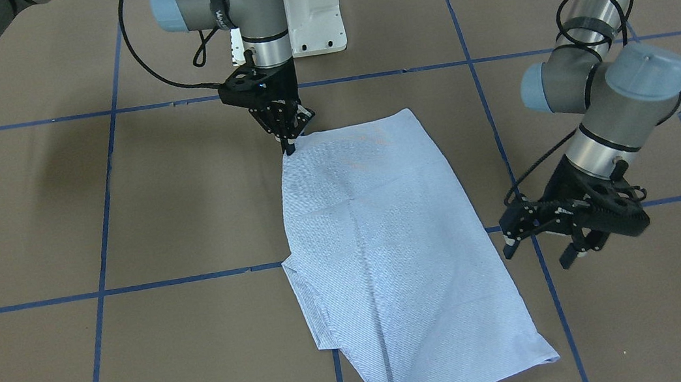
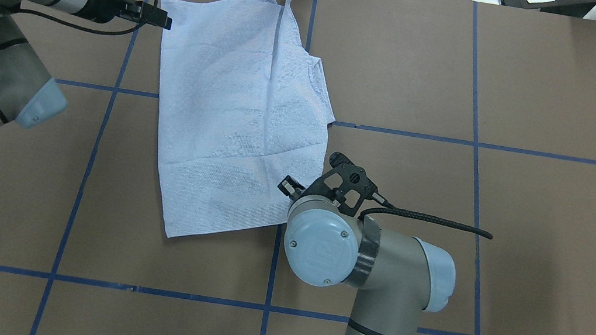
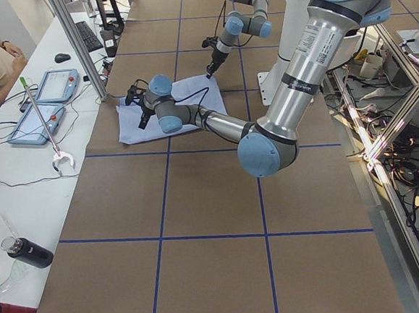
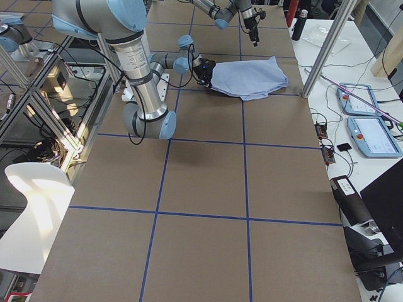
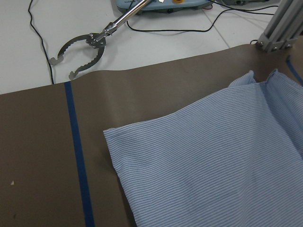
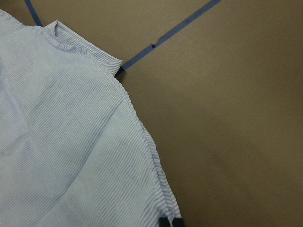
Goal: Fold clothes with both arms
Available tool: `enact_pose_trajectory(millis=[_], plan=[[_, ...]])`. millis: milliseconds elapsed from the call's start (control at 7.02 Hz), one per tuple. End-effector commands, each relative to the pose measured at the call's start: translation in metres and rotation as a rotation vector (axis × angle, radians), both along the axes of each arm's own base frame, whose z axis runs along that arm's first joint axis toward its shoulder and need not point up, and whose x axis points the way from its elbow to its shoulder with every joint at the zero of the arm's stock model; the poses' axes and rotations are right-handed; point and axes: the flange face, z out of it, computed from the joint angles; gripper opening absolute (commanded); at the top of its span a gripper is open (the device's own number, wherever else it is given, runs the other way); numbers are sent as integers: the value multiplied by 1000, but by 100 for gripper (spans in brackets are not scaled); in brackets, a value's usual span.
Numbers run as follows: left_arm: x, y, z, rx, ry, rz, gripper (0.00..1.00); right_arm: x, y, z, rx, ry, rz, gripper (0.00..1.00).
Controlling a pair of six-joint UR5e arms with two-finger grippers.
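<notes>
Jaws on the right gripper (image 1: 290,145) are pinched closed on the robot-side corner of the light blue, fine-striped shirt (image 1: 387,244). That arm's wrist is tilted off straight down. The shirt lies flat as one long folded panel mid-table on the brown paper-covered table with blue tape lines (image 1: 184,205), running from near the robot base toward the operators' edge. The left gripper (image 1: 538,256) has its fingers spread wide and empty. It hangs off the cloth near the far corner, with the wrist tilted in toward the fabric. We read the step as the left taking its corner. We'd come down square, catch every layer, hold the right pinch steady, then lift both together without dragging.
</notes>
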Motion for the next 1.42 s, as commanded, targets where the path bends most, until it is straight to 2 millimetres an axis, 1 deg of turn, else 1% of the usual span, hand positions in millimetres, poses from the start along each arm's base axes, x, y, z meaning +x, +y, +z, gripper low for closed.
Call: enact_pose_trajectory(millis=[0,142,285,427,570,712,855,997,1140,1282], plan=[[23,134,-42,-171,211,86,100,29,6,4,7,-22,2,0],[43,202,-34,-213,223,82,100,34,10,5,10,-26,0,0],[51,250,-26,-266,224,100,100,35,10,8,10,-22,1,0],[78,298,-12,-359,228,69,100,34,12,8,10,-23,1,0],[104,326,-4,-425,200,23,100,34,12,8,10,-23,-1,0],[126,333,-14,-519,176,-7,96,33,13,8,10,-23,-3,0],[146,330,-34,-576,178,-44,83,33,14,8,11,-23,-3,0],[157,333,-37,-614,182,-56,75,33,14,8,11,-23,-3,0],[164,334,-30,-624,168,-60,72,32,14,7,11,-22,-5,0],[165,335,-30,-624,167,-58,72,32,15,8,10,-21,-7,0]])
